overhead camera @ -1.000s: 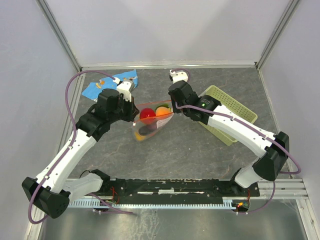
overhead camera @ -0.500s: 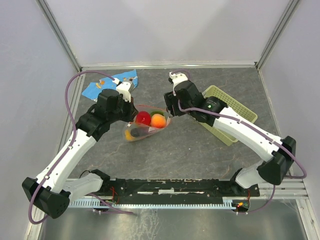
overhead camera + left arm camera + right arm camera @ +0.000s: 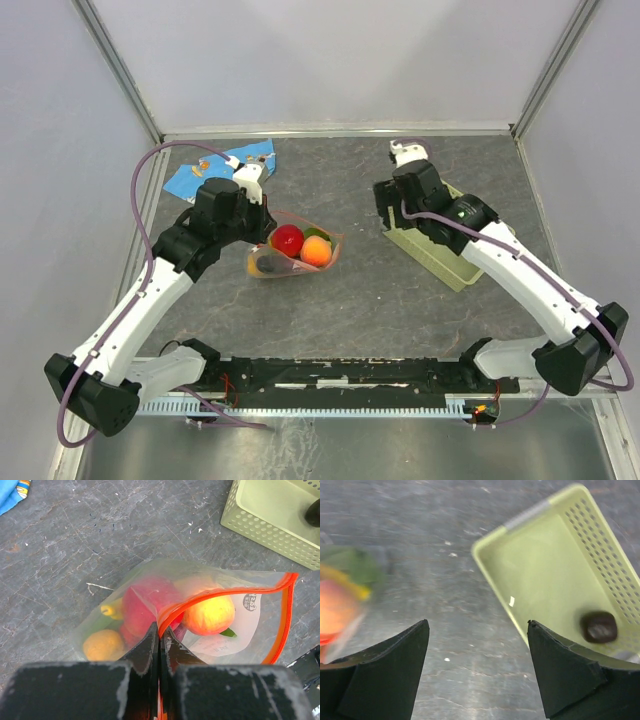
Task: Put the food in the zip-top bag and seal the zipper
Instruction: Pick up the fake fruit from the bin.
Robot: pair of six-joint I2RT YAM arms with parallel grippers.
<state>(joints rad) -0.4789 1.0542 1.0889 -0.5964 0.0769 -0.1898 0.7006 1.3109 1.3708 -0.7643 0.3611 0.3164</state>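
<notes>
Reading the small round stamp [image 3: 250,601] printed on the clear bag [image 3: 225,647] is not possible; its letters are too small. No other writing is legible.

The bag is held up over the desk left of the middle, towards the far edge. Inside it are a red fruit [image 3: 145,602], a peach [image 3: 207,615], an orange [image 3: 102,645], a yellow banana [image 3: 112,611] and a bit of green leaf [image 3: 229,632]. The red-orange zipper [image 3: 286,615] curves over the peach and down the bag's side; whether it is pressed closed cannot be told.

The left gripper [image 3: 160,636] is clenched on the zipper edge, fingers together. The right gripper [image 3: 477,625] is released, its fingers spread wide and holding nothing, above the bare desk just beside the pale green basket [image 3: 535,565].

The basket sits near the right edge and holds one dark piece of toy food [image 3: 599,626]. A blue cloth [image 3: 205,172] with orange prints lies by the far left corner.
</notes>
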